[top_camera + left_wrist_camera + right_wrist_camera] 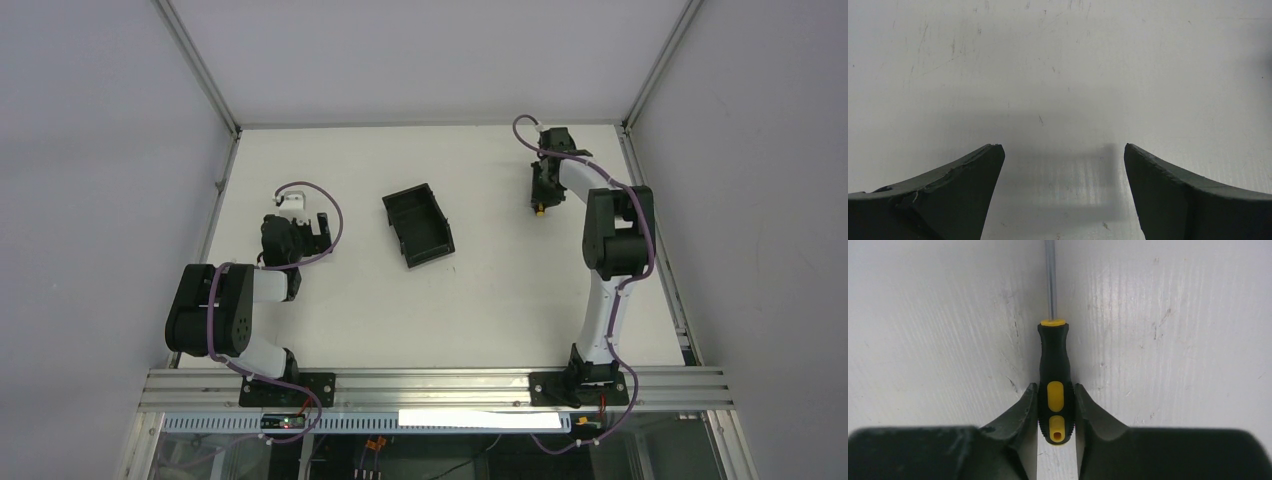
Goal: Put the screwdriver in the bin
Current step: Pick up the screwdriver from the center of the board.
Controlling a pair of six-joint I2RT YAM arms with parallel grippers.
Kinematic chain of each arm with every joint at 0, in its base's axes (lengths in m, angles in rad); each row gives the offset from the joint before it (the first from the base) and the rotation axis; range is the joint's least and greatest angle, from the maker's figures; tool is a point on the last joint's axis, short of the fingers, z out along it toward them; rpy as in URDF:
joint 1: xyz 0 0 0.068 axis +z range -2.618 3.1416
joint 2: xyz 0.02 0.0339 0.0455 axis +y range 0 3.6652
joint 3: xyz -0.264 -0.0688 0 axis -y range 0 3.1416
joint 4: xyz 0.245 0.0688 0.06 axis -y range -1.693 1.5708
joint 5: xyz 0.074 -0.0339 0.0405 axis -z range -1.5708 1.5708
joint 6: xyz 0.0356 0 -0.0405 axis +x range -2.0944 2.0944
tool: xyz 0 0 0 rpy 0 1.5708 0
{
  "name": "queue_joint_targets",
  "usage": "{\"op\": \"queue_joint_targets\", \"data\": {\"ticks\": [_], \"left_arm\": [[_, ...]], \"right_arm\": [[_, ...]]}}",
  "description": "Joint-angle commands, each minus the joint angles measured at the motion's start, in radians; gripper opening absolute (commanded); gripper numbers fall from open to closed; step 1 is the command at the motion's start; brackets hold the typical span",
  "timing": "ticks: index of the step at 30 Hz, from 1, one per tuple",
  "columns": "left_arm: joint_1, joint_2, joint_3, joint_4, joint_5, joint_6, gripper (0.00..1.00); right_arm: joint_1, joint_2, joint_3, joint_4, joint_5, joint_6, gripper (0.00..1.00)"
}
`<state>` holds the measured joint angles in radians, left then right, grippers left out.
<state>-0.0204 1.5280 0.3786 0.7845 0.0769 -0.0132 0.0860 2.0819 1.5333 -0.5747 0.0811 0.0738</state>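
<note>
Headcount first: one screwdriver point(1054, 371), one bin point(420, 228), two arms and so two pincers, all on one white tabletop point(480, 320).

My right pincer point(1055, 390) is closed down onto the screwdriver's handle, squeezing it near the butt end with a finger point(1018, 415) on each side. From the wrist view the handle sits dead centre in the lower half of the frame. The thin grey shaft runs straight up and out past the top edge, so I can't see the tip. The handle is black and grippy-looking, with a yellow collar where the shaft enters, a yellow oval insert lower down, and another yellow patch with a small hole right at the end. Can't tell if it's lifted or lying on the tabletop.

In the overhead view that whole grab is in the upper right, and only a tiny yellow dot shows below the pincer. The bin sits well apart from it, just left of centre in the upper half of the frame: black, open-topped, turned at an angle.

My left pincer point(1061, 147) is spread wide with only scuffed tabletop between the fingers.
</note>
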Motion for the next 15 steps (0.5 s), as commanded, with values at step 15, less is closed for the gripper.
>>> {"op": "queue_joint_targets", "data": {"ticks": [15], "left_arm": [[-0.009,-0.020,0.000,0.029,-0.021,-0.004,0.99]], "right_arm": [[0.020,-0.291,0.012,-0.084,0.022,-0.009,0.13]]}}
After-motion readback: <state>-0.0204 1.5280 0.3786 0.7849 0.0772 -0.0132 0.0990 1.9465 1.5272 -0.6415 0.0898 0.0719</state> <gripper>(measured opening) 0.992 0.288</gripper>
